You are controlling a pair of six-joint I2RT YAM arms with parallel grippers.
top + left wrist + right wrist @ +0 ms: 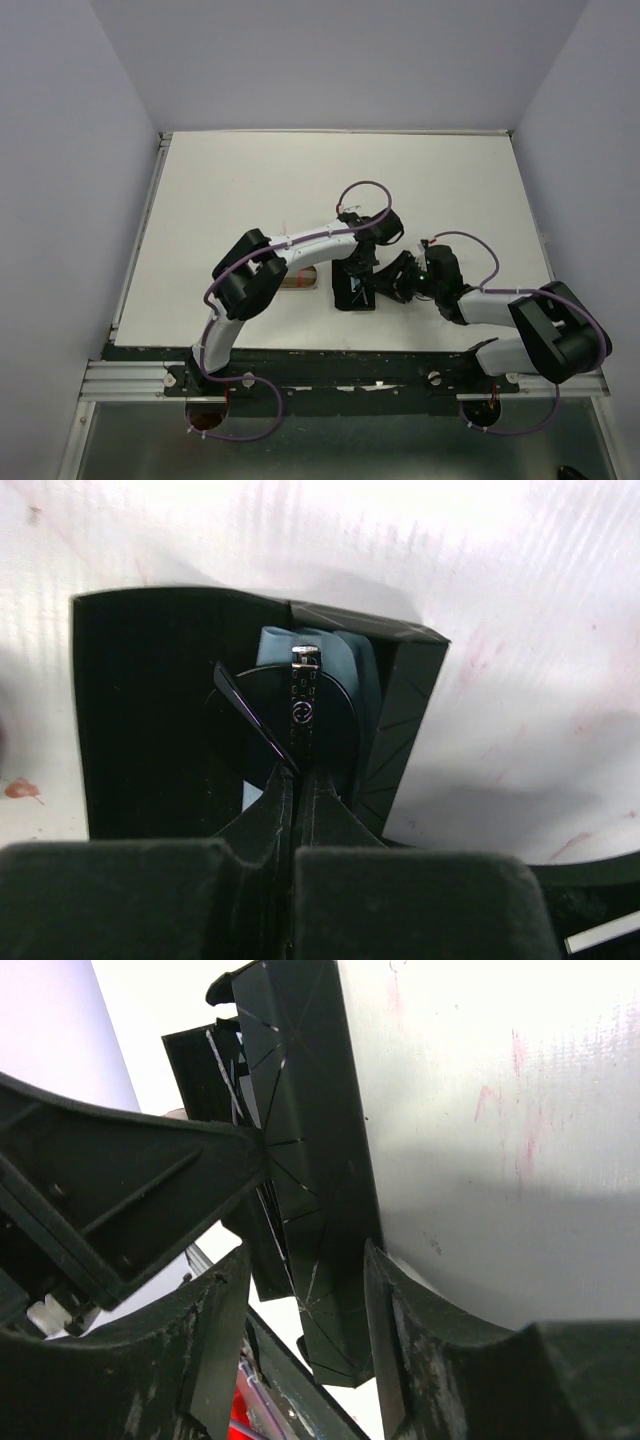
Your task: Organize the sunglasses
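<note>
Looking down from above, both arms meet at the black case (pixel 352 295), which lies open on the bench (pixel 250 180) close to the middle of its near edge. The left gripper (pixel 358 270) reaches it from the far side, the right gripper (pixel 400 283) from the right.

On the left wrist view, the left gripper (pixel 300 780) is pressed together on one temple of the black sunglasses (pixel 285 715). They hang in the case's mouth above a blue cloth (pixel 352 665). Pinching the thin arm probably spares the lenses and lets the frame slide in.

On the right wrist view, the right gripper (pixel 305 1255) clamps the case's side wall, apparently to steady the case and keep it open.
</note>
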